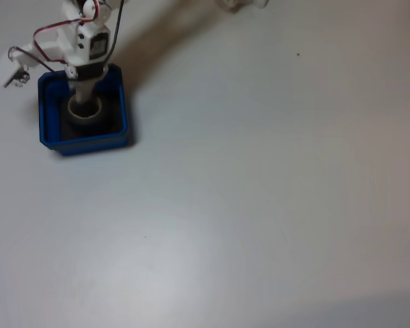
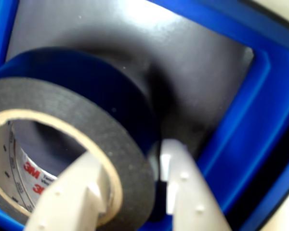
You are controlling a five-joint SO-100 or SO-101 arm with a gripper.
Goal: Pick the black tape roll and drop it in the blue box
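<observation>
Now my gripper [image 2: 135,185] pinching the black tape roll's [image 2: 62,139] wall — one finger inside the core, one outside — roll inside the blue box [image 1: 48,126], white table [image 1: 260,191] around.

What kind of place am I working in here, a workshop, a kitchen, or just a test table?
Most likely a bare test table: a plain white tabletop carrying little but the blue box and the arm. The gripper has its fingers astride the wall of the black tape roll inside the box.

Pale table [image 1: 260,205], perhaps one small dark speck [image 1: 298,54].
</observation>
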